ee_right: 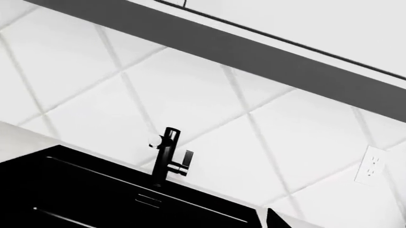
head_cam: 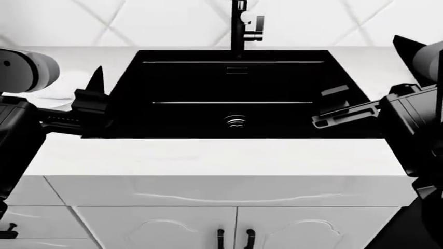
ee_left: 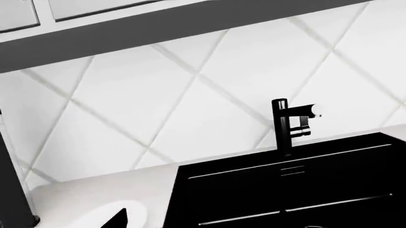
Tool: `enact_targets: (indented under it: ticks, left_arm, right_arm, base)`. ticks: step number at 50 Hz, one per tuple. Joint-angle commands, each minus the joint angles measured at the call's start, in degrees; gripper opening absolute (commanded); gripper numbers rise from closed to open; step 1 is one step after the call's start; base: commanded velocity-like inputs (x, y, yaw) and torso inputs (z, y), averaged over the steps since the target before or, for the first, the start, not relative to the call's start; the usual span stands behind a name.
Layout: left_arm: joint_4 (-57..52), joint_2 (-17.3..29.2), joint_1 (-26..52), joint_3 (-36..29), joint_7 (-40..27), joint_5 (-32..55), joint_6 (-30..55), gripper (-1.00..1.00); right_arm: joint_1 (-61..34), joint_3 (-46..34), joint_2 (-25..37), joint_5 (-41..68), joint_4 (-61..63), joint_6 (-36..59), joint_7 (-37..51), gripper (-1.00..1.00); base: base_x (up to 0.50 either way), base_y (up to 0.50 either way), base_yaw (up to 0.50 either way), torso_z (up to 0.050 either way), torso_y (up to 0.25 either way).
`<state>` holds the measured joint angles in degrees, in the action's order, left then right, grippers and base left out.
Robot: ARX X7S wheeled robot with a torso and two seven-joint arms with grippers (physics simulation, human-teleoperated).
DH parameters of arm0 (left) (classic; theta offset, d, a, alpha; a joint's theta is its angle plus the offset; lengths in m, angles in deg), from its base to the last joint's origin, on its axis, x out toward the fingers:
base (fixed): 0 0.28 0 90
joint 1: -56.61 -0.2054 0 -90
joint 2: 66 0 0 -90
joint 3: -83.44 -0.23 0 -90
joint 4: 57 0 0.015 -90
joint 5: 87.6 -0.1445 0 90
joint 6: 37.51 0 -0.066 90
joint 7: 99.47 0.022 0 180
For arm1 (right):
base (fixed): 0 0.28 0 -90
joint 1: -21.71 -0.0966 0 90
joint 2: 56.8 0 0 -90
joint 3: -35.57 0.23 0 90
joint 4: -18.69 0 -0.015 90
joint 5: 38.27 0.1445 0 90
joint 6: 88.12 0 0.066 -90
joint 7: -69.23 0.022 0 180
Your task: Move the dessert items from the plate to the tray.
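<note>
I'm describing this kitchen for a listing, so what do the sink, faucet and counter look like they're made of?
Sink basin: matte black, perhaps composite or coated metal; barely reflective. Faucet: matte black metal, seemingly, with a slim round column. Countertop: smooth white, stone-like, faintly veined.

No legible text, label, brand, number or sign was found in any of the three views. The black faucet (head_cam: 239, 26) carries no readable marking on its body or lever. The black sink basin (head_cam: 235, 93) shows only its drain and plain ledges, no lettering. The white diamond-pattern wall tiles (ee_left: 190, 95) are unmarked. The wall outlet (ee_right: 371, 165) in the right wrist view is plain white, with slots only and no print that can be made out. The white cabinet doors (head_cam: 235, 228) below the countertop (head_cam: 221, 155) bear dark handles but no writing.
</note>
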<state>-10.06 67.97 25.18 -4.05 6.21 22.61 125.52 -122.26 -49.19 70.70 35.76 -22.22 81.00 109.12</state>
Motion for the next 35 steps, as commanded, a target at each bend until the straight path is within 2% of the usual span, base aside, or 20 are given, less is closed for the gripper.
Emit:
enact_targets:
  ticks: [1, 35]
  left_arm:
    - [0.1, 0.5, 1.0, -1.2, -0.3, 0.4, -0.6, 1.0]
    - [0.6, 0.9, 1.8, -3.7, 0.0, -0.6, -1.8, 1.0]
  right_arm:
    - [1.1, -0.3, 0.7, -0.4, 0.2, -1.4, -0.1, 1.0]
    - [3.0, -0.6, 1.4, -0.5, -0.1, -4.9, -0.5, 1.0]
  base:
    - [0.1, 0.5, 0.0, 0.0, 0.0]
    - [0.1, 0.5, 0.0, 0.0, 0.0]
